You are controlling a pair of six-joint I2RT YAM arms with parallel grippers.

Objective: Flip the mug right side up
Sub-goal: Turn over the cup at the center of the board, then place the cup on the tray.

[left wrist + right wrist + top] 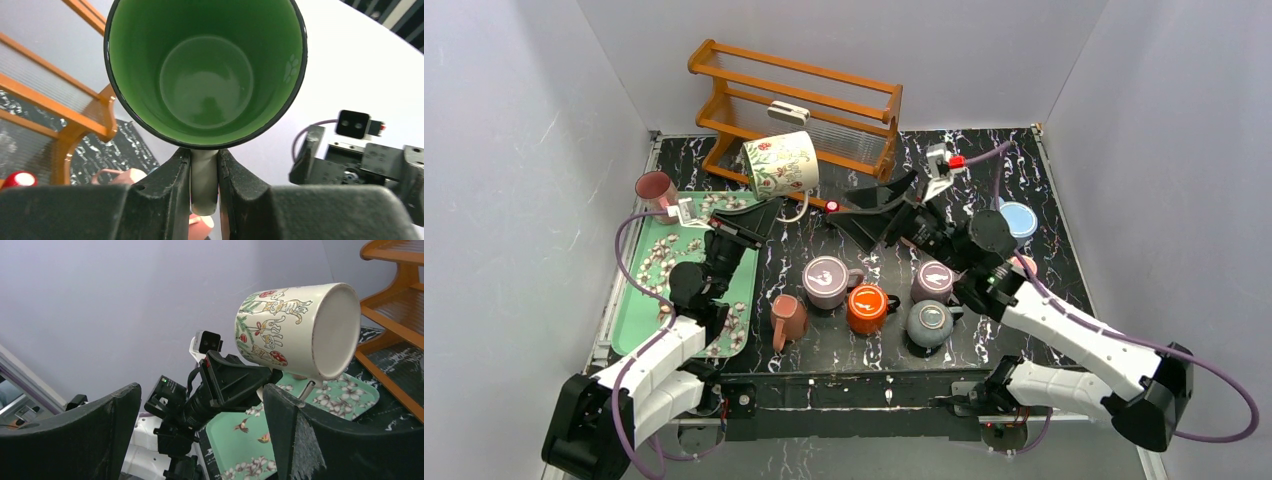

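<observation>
A cream mug with a flower and cat print and a green inside is held in the air on its side, above the table's back left. My left gripper is shut on its handle. In the left wrist view I look straight into the mug's mouth, and the pale handle is pinched between my fingers, with the left gripper closed on it. The right wrist view shows the mug's base turned towards the camera. My right gripper is open and empty, a little right of the mug, and its jaws stand wide apart.
A wooden rack stands at the back behind the mug. A green flowered tray lies at the left with a pink cup at its corner. Several mugs sit in front: mauve, orange, purple, grey, brown-pink. A blue cup is at the right.
</observation>
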